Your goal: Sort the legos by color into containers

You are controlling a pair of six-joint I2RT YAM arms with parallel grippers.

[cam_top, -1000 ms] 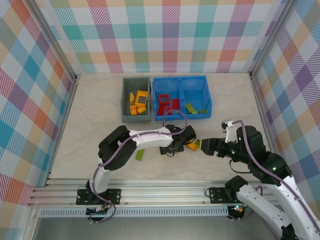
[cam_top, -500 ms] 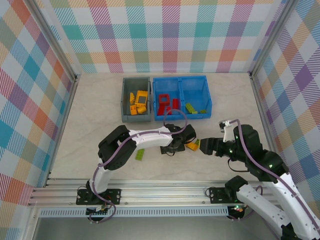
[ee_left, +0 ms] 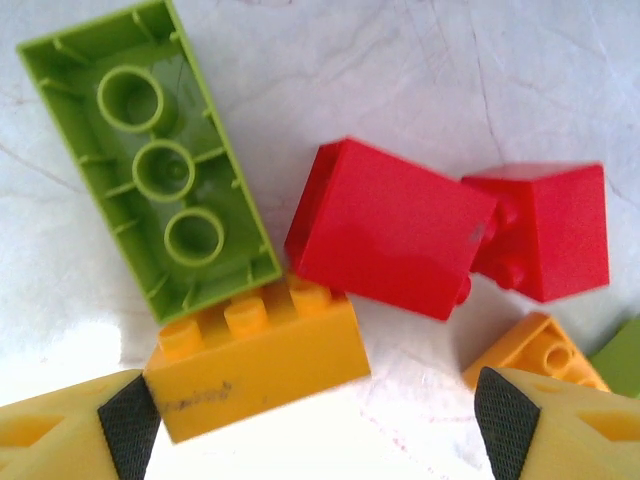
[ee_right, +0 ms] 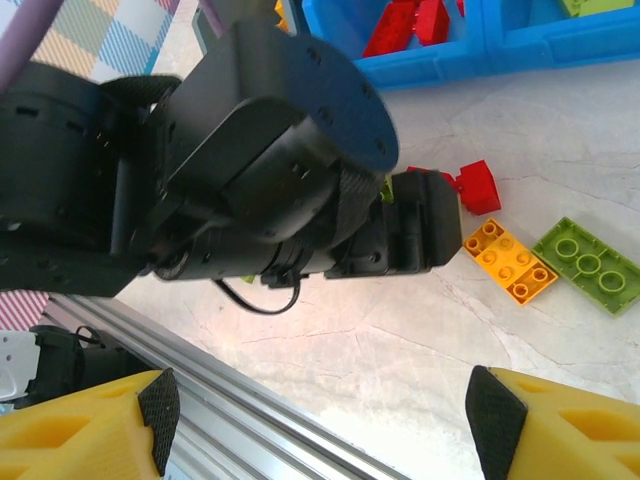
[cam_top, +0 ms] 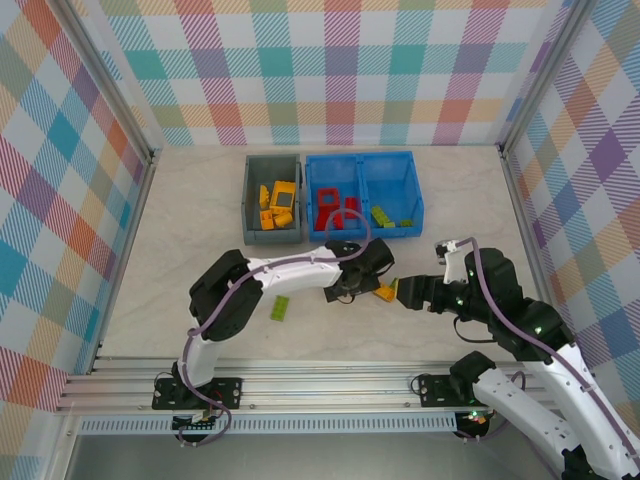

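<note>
1. Left end effector (ee_left: pixel 312 438): jaws apart, a glossy yellow-orange brick (ee_left: pixel 255 360) lying between them (nearer one pad).
2. Touching it, an upturned lime green brick (ee_left: pixel 150 160), hollow tubes showing; two smooth red bricks (ee_left: pixel 385 228) beside.
3. Right end effector (ee_right: pixel 320 410): jaws apart above the marbled worktop (ee_right: pixel 400 330).

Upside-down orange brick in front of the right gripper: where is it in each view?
Top external: orange brick, just right of centre.
Left wrist: bottom right corner.
Right wrist: right of centre.
Shared landmark: lime brick beside it in both wrist views.
</note>
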